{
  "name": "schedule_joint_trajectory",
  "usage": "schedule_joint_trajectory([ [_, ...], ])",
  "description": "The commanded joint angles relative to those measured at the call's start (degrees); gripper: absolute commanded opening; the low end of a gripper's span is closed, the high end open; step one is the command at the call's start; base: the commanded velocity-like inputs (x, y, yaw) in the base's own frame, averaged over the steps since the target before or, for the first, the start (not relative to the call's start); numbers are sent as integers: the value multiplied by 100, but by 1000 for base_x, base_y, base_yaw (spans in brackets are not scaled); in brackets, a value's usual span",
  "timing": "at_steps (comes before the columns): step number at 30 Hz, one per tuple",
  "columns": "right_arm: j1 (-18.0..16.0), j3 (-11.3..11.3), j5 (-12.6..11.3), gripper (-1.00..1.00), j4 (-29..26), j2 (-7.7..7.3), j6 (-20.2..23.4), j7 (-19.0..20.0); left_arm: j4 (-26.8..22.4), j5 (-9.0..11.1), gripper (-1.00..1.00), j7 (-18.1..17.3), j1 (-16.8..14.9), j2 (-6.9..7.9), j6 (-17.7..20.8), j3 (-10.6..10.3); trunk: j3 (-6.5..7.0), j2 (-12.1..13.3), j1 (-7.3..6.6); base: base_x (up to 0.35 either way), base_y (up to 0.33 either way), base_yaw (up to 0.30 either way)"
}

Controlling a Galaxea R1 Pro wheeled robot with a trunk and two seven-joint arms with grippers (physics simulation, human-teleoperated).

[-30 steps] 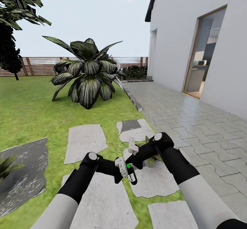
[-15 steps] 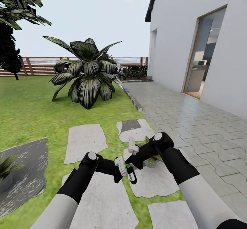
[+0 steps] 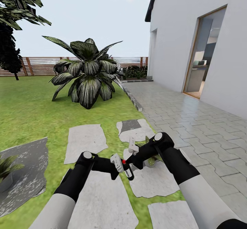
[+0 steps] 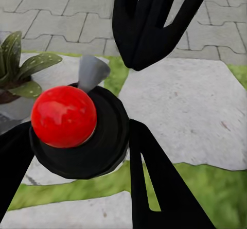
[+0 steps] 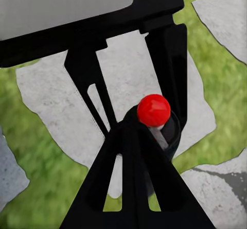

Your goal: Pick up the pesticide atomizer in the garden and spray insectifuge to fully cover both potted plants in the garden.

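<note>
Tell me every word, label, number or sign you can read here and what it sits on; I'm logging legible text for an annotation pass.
There is no text that can be read.
Pesticide atomizer: held between both jaws; no label lettering can be made out.
Pale housing in the right wrist view: faint embossed marks along its upper edge, too blurred to read.
House wall, fence and stone slabs: no signs or numbers.

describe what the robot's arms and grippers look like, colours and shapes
Both arms have pale grey-white forearm sleeves, then glossy black wrist sections with a round white cap at the joint. The left gripper and right gripper have black bodies with light grey housings. Close up, the fingers are thin, black, tapering, with long slots.
</note>
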Motion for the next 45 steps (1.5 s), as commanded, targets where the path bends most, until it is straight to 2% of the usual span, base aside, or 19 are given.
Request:
schedule_joint_trajectory([
  [1, -4, 4, 22, -100, -8, -1, 60, 27, -8, -19, -100, -27, -4, -1, 59, 8, -6, -3, -1, 0, 0, 0],
  [13, -4, -4, 23, -100, -8, -15, 52, 32, 131, -28, -100, 37, 5, 14, 59, 27, -6, -3, -1, 0, 0, 0],
  [18, -4, -4, 21, -100, -8, -33, 52, 32, 673, -28, -100, 61, -1, 29, 48, 37, -6, -3, -1, 0, 0, 0],
  [22, -4, -11, 23, -100, -6, -43, 52, 32, 964, -34, -100, 84, -4, 124, 27, 44, -6, -3, -1, 0, 0, 0],
  [24, -4, -10, 28, -100, -1, -44, 52, 32, 993, -32, -100, 91, 0, 229, 25, 76, -6, -3, -1, 0, 0, 0],
  [29, -4, -16, 47, -100, 9, -53, 58, 3, 997, -49, -100, 96, 4, 330, 27, 723, -6, -3, -1, 0, 0, 0],
  [30, -4, -48, 44, -100, 21, -65, 60, -15, 999, -58, -100, 107, 21, 379, 36, 978, -6, -3, -1, 0, 0, 0],
  [31, -4, -94, 42, -100, 23, -151, 61, -18, 1001, -61, -100, 112, 37, 406, 44, 1130, -6, -3, -1, 0, 0, 0],
  [32, -4, -143, 41, -100, 25, -258, 62, -23, 1002, -62, -100, 128, 49, 415, 46, 1191, -6, -3, -1, 0, 0, 0],
  [34, -4, -455, 39, -100, 27, -642, 64, -120, 1003, -66, -100, 559, 75, 421, 49, 1317, -6, -3, -1, 0, 0, 0],
  [35, -4, -762, 39, -100, 29, -770, 67, -253, 1004, -69, -100, 928, 95, 418, 50, 1342, -6, -3, -1, 0, 0, 0],
  [36, -4, -1036, 39, -100, 48, -819, 66, -394, 1011, -70, -100, 1177, 113, 418, 50, 1351, -6, -3, -1, 0, 0, 0],
  [37, 4, -1573, 38, -100, 174, -862, 64, -724, 1031, -71, -100, 1512, 162, 417, 50, 1359, -6, -3, -1, 0, 0, 0],
  [38, 8, -1919, 38, -100, 314, -878, 64, -942, 1040, -71, -100, 1664, 209, 416, 50, 1362, -6, -3, -1, 0, 0, 0],
  [40, 12, -2798, 38, -100, 1013, -899, 58, -1433, 1050, -72, -100, 1868, 416, 416, 50, 1373, -6, -3, -1, 0, 0, 0],
  [41, 13, -3121, 38, -100, 1435, -904, 54, -1600, 1048, -72, -100, 1902, 491, 418, 50, 1381, -6, -3, -1, 0, 0, 0],
  [42, 13, -3370, 38, 100, 1815, -906, 49, -1743, 1049, -68, -100, 1931, 575, 420, 50, 1387, -6, -3, -1, 0, 0, 0],
  [44, 13, -3578, 38, 100, 2152, -909, 45, -1929, 1044, -68, -100, 2051, 762, 421, 50, 1439, -6, -3, -1, 0, 0, 0],
  [45, 13, -3653, 38, 100, 2273, -908, 41, -2084, 1038, -69, -100, 2230, 918, 418, 47, 1587, -6, -3, -1, 0, 0, 0],
])
